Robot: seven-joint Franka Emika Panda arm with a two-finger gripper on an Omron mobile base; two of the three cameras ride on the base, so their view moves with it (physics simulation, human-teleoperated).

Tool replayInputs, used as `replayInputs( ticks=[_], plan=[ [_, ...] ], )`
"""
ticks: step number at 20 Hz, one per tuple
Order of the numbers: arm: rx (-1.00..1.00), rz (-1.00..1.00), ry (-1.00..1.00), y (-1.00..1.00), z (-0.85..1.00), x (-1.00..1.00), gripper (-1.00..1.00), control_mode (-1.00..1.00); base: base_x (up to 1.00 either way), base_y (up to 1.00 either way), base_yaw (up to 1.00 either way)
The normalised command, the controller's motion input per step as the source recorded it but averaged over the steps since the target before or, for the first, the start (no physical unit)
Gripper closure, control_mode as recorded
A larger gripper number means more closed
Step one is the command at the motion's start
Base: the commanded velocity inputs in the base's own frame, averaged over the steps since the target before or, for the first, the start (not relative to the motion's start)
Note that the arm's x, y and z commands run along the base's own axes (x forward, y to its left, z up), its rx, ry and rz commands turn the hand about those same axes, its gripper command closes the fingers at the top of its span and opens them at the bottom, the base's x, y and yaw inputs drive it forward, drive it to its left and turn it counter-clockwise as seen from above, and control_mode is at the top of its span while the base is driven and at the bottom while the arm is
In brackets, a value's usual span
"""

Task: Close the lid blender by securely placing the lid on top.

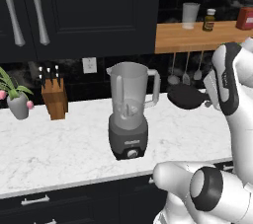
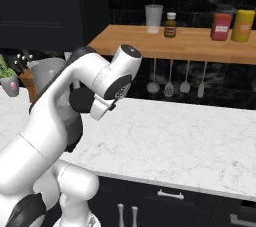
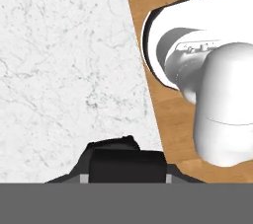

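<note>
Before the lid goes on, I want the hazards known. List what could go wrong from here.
1. The round black matte lid hangs at the end effector, to the side of the tall translucent grey blender jar; swinging across could strike its side handle.
2. The jar's mouth is open and wide; a tilted lid may seat crooked.
3. Grip looks edge-on; slipping is possible.

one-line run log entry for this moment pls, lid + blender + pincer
lid: black disc held at pincer, above counter, right of jar | blender: upright, mouth open, no lid | pincer: shut on lid | step: lid not yet placed

Even, soft rendered light, bright on the marble counter (image 1: 59, 149), dim among dark cabinets; slightly low-resolution.
</note>
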Motion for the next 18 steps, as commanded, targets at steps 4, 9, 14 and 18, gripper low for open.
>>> replayInputs(
  ticks=[4, 9, 14, 18],
  plan=[
    [0.05, 0.0, -0.02, 0.06, 0.65, -0.12, 1.0, -1.0, 0.0, 0.0, 0.0],
    [0.04, 0.0, -0.01, 0.22, 0.48, -0.04, 1.0, -1.0, 0.0, 0.0, 0.0],
    [0.01, 0.0, -0.03, 0.35, 0.37, -0.01, 1.0, -1.0, 0.0, 0.0, 0.0],
    [0.0, 0.0, -0.02, 0.4, 0.31, 0.0, 1.0, -1.0, 0.0, 0.0, 0.0]
  ],
)
